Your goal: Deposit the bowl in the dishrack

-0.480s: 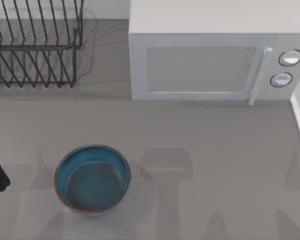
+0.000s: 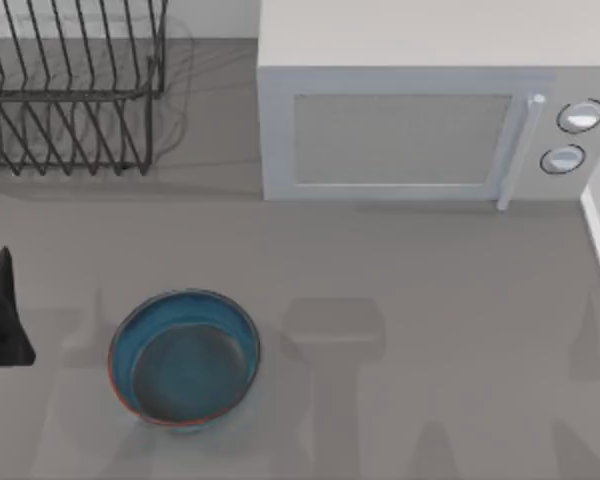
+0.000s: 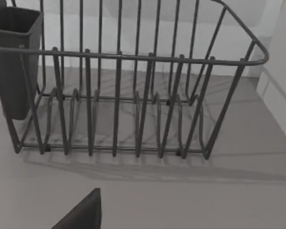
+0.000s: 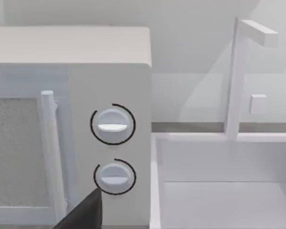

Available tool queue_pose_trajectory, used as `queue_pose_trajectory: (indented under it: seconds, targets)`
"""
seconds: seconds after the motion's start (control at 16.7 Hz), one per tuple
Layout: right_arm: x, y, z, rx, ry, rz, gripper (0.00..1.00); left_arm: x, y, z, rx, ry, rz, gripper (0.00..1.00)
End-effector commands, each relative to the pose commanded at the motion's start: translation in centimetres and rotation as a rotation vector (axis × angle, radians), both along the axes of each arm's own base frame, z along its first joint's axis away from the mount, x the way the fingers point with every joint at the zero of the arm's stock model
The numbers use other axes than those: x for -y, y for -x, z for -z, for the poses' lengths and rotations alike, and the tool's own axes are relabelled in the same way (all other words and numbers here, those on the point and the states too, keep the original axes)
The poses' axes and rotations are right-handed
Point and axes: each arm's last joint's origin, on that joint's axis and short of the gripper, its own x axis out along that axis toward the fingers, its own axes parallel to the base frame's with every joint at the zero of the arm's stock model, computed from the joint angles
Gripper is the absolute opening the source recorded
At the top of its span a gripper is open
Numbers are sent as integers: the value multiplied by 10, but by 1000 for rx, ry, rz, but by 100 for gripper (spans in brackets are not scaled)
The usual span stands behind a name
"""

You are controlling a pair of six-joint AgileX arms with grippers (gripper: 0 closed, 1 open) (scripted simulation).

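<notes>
One pincer, your left pincer (image 2: 2,320), sits at the worktop's left edge, near the bowl (image 2: 185,358) but not touching it; you cannot tell if it is open. That bowl sits well apart from the dishrack (image 2: 70,90). Grab its thin rim badly and it may slip or tip.

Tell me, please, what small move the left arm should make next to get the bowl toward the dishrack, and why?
Probably carry the left gripper rightward over the bowl and line it up with the near rim for a grasp. The bowl sits untouched on the table, apart from the gripper at the table's left edge, and the dishrack stands at the back left with nothing in its prongs.
</notes>
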Motion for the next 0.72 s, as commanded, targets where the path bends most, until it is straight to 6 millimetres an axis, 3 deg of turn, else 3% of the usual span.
queue_pose_trajectory:
  seconds: [0.36, 0.72]
  targets:
    - [0, 0, 0, 0, 0, 0, 100, 30, -37, -52, -413, 97, 110, 100]
    - [0, 0, 0, 0, 0, 0, 100, 95, -97, -77, -876, 83, 142, 100]
